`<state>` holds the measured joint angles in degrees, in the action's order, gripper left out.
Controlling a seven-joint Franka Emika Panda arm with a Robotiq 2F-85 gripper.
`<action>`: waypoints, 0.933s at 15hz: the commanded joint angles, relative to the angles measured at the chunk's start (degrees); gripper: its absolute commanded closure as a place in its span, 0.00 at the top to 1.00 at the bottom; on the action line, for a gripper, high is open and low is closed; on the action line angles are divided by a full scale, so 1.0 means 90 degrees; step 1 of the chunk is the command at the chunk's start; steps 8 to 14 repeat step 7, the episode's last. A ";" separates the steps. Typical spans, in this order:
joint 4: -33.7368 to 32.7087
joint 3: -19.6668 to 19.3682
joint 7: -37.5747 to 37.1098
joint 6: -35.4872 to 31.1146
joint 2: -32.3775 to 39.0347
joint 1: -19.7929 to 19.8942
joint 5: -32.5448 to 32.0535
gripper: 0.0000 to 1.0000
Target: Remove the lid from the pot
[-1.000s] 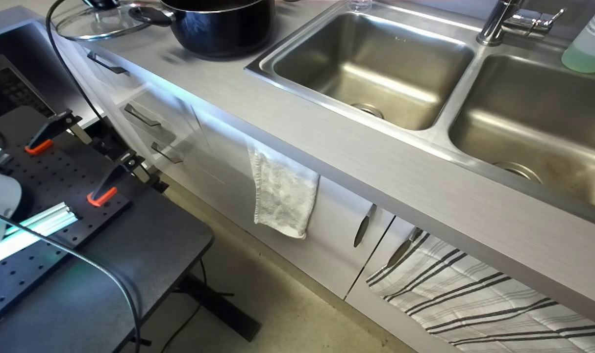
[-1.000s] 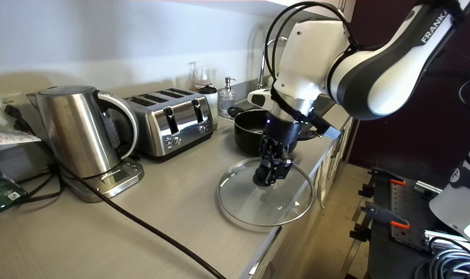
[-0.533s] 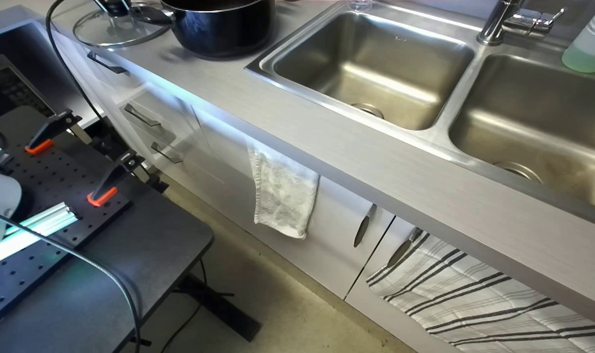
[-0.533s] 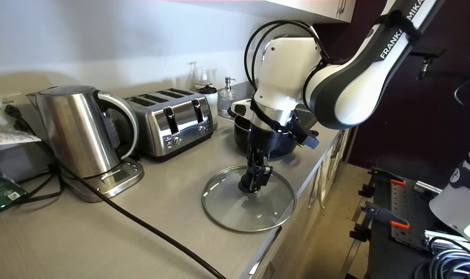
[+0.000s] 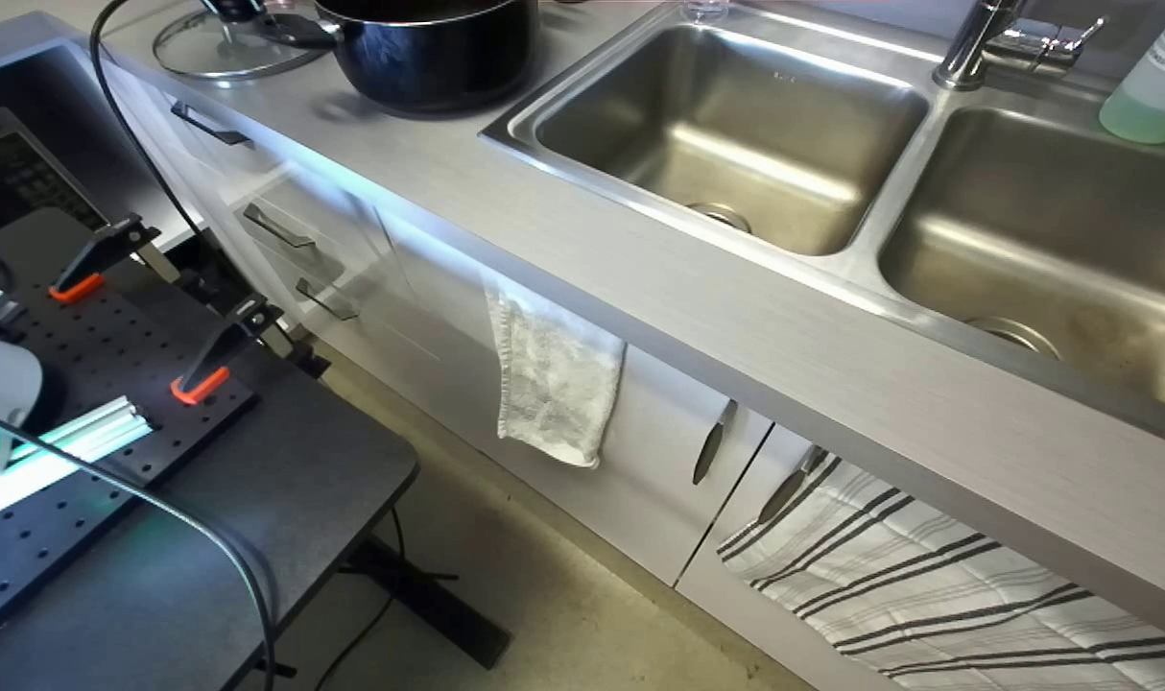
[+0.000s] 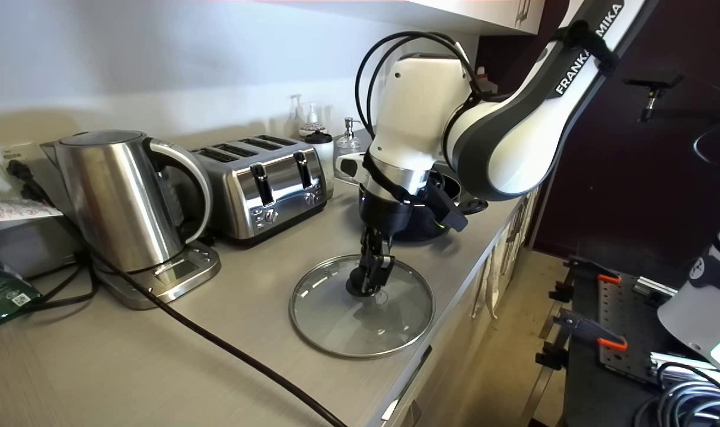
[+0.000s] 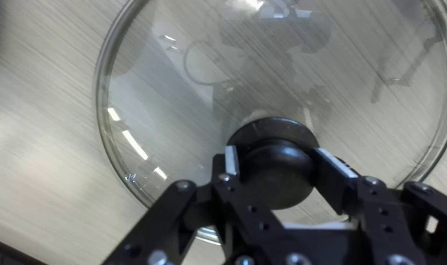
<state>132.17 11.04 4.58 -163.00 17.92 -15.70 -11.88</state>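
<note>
The lid is round clear glass with a thin metal rim and a black knob. It shows in both exterior views (image 5: 194,56) (image 6: 336,326) and fills much of the wrist view (image 7: 164,121). It is level, beside the pot, on or just above the counter; I cannot tell whether it touches. My gripper (image 6: 369,279) points down over the lid's middle. In the wrist view its fingers (image 7: 277,162) are closed around both sides of the black knob. The dark pot (image 5: 439,62) stands on the counter with its top open; it is partly behind the arm in an exterior view (image 6: 422,228).
A steel toaster (image 6: 277,196) and a kettle (image 6: 111,196) stand along the wall. A black cable (image 6: 229,347) crosses the counter. The counter's front edge (image 6: 404,370) is close to the lid. Sink basins (image 5: 717,144) lie beyond the pot.
The arm and lid have moved away from the pot along the counter and lower. The lid stayed about level, and the last half second shows only a small shift.
</note>
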 commanded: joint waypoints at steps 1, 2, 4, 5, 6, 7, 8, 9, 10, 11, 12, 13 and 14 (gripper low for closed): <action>-0.0002 -0.0028 -0.0080 -0.0173 -0.0100 -0.0050 -0.0061 0.84; 0.0078 0.0033 -0.0015 -0.0229 -0.0194 -0.0003 -0.0001 0.92; 0.0169 0.0141 0.0090 -0.0334 -0.0323 0.0068 0.0107 0.99; 0.0206 0.0189 0.0128 -0.0383 -0.0377 0.0095 0.0154 1.00; 0.0242 0.0239 0.0171 -0.0412 -0.0430 0.0126 0.0201 1.00; 0.0257 0.0267 0.0183 -0.0424 -0.0463 0.0137 0.0220 1.00; 0.0257 0.0267 0.0183 -0.0424 -0.0463 0.0137 0.0220 1.00; 0.0257 0.0267 0.0183 -0.0424 -0.0463 0.0137 0.0220 1.00; 0.0257 0.0267 0.0183 -0.0424 -0.0463 0.0137 0.0220 1.00; 0.0257 0.0267 0.0183 -0.0424 -0.0463 0.0137 0.0220 1.00; 0.0257 0.0267 0.0183 -0.0424 -0.0463 0.0137 0.0220 1.00; 0.0257 0.0267 0.0183 -0.0424 -0.0463 0.0137 0.0220 1.00; 0.0257 0.0267 0.0183 -0.0424 -0.0463 0.0137 0.0220 1.00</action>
